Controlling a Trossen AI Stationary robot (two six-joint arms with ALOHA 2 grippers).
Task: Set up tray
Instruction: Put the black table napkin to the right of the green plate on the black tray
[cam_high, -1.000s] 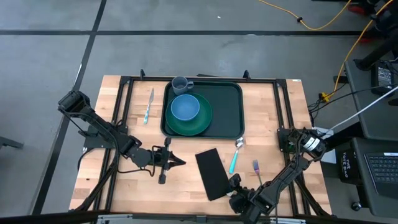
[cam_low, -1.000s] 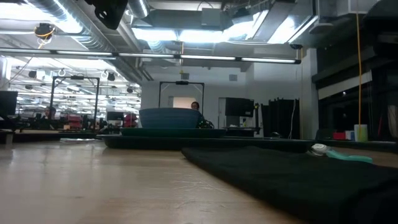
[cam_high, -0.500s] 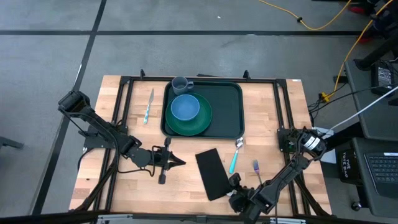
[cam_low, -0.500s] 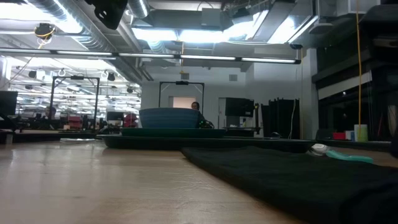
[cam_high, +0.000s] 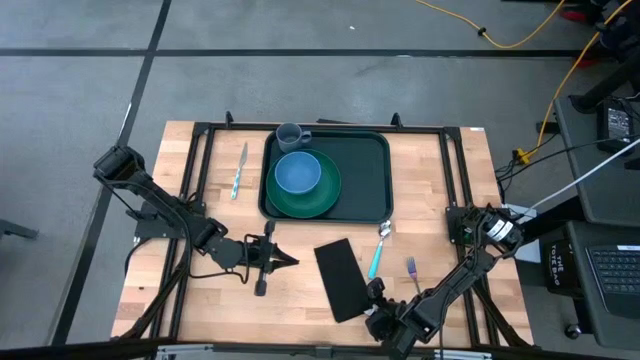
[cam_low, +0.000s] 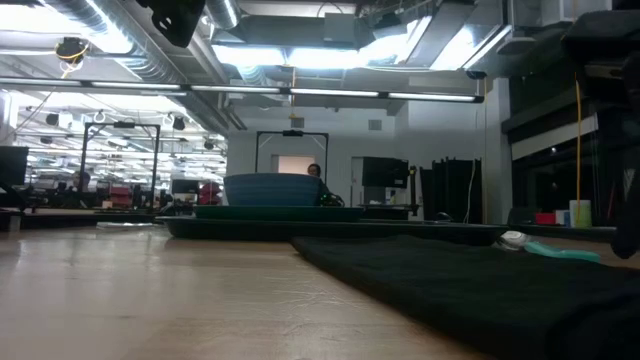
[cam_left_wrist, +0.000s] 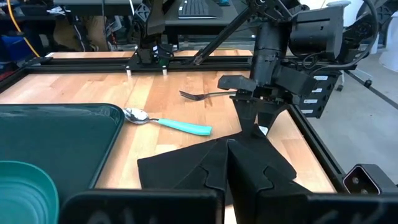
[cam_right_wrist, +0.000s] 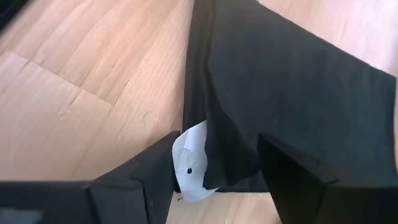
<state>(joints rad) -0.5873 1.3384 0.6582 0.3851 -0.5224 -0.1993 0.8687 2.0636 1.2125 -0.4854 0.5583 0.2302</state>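
Right claw (cam_high: 372, 300) spread wide, fingers straddling the near corner of the black napkin (cam_high: 342, 277) on the worktop (cam_high: 205, 300). Left claw (cam_high: 285, 260) pinched closed, empty, beside the napkin. Tray (cam_high: 370, 170) carries plate and bowl.

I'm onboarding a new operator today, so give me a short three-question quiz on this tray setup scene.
1. True or false: the blue bowl sits on the green plate inside the tray.
2. Which piece lies left of the tray: A knife, B fork, C spoon?
3. Fill in: the right gripper stands open at the near end of the black ____, while the left gripper is shut.

Key: 1 true; 2 A; 3 napkin.
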